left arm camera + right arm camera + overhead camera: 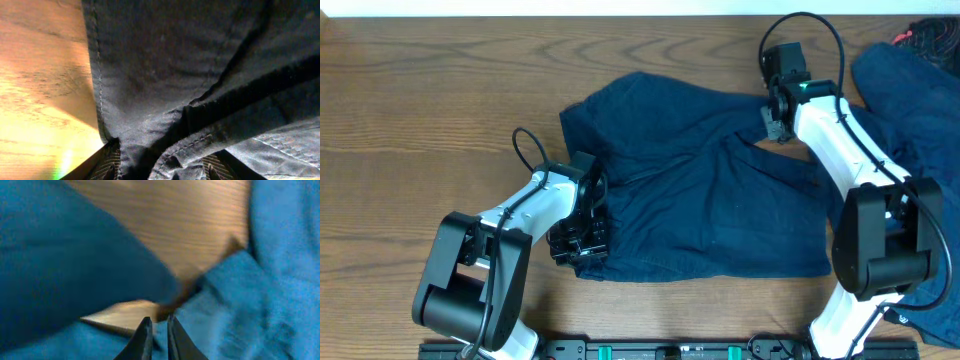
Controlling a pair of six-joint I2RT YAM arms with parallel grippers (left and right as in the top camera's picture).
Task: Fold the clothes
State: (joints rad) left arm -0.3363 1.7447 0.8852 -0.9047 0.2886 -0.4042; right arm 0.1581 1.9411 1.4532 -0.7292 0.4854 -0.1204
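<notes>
The dark navy shorts [720,200] lie spread flat across the middle of the wooden table. My left gripper [582,240] is at their lower-left corner. In the left wrist view its fingers [164,167] stand apart, with a bunched stitched hem of the shorts [200,75] lying between the ribbed pads. My right gripper [776,122] is at the shorts' upper-right edge. In the blurred right wrist view its fingertips [157,325] are nearly together above blue cloth [60,255], and I see nothing pinched between them.
More navy clothes [915,110] lie heaped at the table's right side, under and beside the right arm. A dark mesh item [930,38] sits at the far right corner. Bare wood [420,100] shows left of the shorts.
</notes>
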